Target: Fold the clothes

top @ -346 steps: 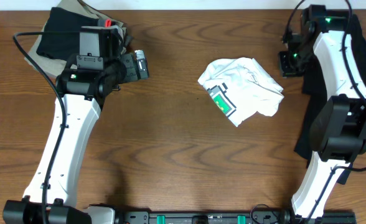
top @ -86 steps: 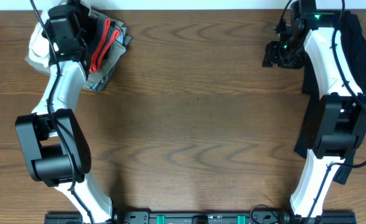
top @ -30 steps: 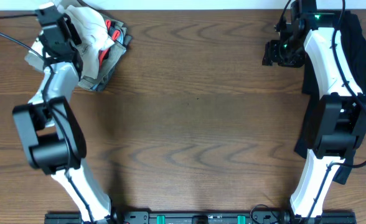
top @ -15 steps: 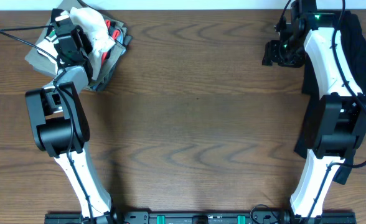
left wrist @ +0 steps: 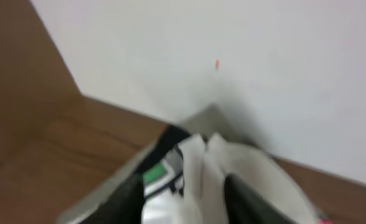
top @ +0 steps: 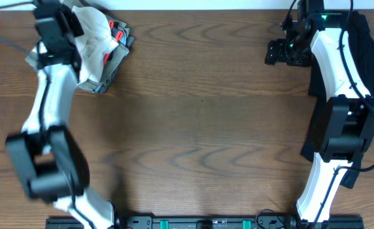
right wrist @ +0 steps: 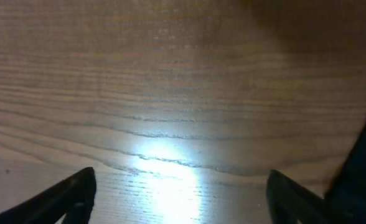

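Judging by the white T-shirt [top: 93,28] bunched on the pile [top: 104,70] close before the left fingers [top: 55,25], which are partly open, it is being set aside, and next the right fingers [right wrist: 71,193], spread over bare table [top: 193,127], should reach the dark garment [top: 367,51] beside them.

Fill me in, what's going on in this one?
The left pincer is over a heap in the far left corner of the table, where the white T-shirt lies crumpled on grey and red clothes. That pincer is partly open and still opening. The right pincer hangs open and empty over bare wood, beside dark clothes at the right edge. No garment is spread out for folding yet.
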Available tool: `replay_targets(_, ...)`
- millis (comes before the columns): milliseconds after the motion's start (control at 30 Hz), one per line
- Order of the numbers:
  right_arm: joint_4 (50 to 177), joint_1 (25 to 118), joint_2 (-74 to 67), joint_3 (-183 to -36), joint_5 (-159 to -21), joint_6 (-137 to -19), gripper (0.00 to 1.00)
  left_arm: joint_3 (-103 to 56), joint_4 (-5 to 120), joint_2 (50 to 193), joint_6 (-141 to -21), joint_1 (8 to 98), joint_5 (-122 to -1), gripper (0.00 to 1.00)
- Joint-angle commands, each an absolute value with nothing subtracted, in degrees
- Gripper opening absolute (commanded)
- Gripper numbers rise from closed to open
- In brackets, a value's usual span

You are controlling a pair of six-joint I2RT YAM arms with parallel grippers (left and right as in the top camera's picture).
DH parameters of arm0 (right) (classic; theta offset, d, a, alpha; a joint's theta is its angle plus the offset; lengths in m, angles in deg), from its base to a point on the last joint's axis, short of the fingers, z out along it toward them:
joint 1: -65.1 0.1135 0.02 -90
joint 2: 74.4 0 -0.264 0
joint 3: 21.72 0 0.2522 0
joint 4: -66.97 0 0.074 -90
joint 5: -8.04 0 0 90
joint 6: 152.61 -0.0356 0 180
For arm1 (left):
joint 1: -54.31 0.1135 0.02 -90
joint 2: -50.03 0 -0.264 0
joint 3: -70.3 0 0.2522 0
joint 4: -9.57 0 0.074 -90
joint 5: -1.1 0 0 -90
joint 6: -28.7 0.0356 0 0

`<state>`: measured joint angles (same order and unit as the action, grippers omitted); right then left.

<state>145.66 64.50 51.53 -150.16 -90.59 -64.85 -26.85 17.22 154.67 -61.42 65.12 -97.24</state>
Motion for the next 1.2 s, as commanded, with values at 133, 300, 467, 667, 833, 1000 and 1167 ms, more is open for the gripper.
replay_targets(133, 146.3, 65.2, 45.7, -155.0, -90.3, -61.1, 0.98, -27.3, 34.1, 139.9, -61.2, 65.2, -97.2, 0.78)
replay_targets(300, 146.1, 65.9, 38.7, -157.4, -90.3, -60.2, 0.99, -27.3, 45.6, 134.4, -61.2, 65.2, -97.2, 0.91)
replay_targets(467, 146.5, 66.2, 30.3, -157.5, -90.3, -60.2, 0.99, -27.3, 52.3, 133.6, -61.2, 65.2, -97.2, 0.98)
replay_targets(667, 146.5, 66.4, 21.6, -157.5, -90.3, -60.4, 0.99, -27.3, 55.2, 133.9, -61.2, 65.2, -97.2, 0.98)
replay_targets(833, 146.5, 66.4, 18.0, -157.5, -90.3, -60.4, 0.99, -27.3, 56.3, 133.9, -61.2, 65.2, -97.2, 0.98)
replay_targets(1000, 146.5, 66.4, 17.3, -157.5, -90.3, -60.4, 0.99, -27.2, 56.3, 133.9, -61.2, 65.2, -97.2, 0.98)
replay_targets(1167, 146.5, 66.4, 17.4, -157.5, -90.3, -60.4, 0.99, -27.3, 56.3, 133.9, -61.2, 65.2, -97.2, 0.98)
